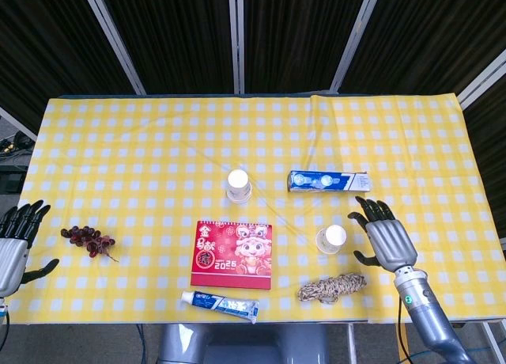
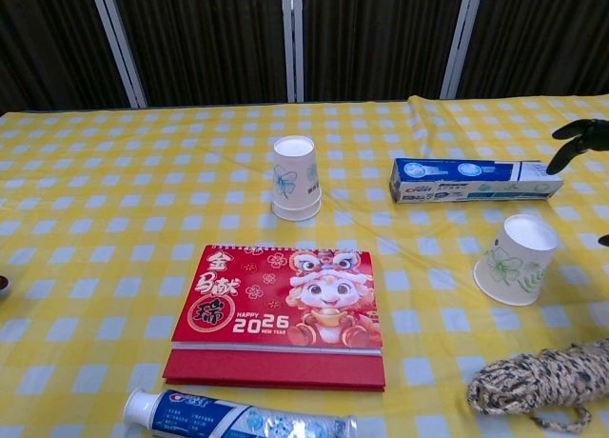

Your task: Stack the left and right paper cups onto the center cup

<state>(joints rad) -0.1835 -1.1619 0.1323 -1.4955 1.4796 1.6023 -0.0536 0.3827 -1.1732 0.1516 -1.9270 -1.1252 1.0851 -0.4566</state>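
Observation:
The center paper cup (image 1: pixel 239 185) (image 2: pixel 295 178) stands behind the calendar, and two rims show at its foot, like one cup over another. A second paper cup (image 1: pixel 331 239) (image 2: pixel 515 260) with a green leaf print stands upside down at the right. My right hand (image 1: pixel 385 234) hovers just right of this cup with its fingers spread and holds nothing. Only its dark fingertips (image 2: pixel 580 135) show at the chest view's right edge. My left hand (image 1: pixel 16 244) stays at the table's far left edge, fingers apart and empty, well away from both cups.
A red 2026 calendar (image 1: pixel 233 254) (image 2: pixel 281 311) lies in front of the center cup. A toothpaste box (image 1: pixel 328 180) (image 2: pixel 473 180) lies behind the right cup, a rope coil (image 1: pixel 332 288) (image 2: pixel 542 379) in front of it. A toothpaste tube (image 1: pixel 220 303) and grapes (image 1: pixel 87 240) lie nearer the left.

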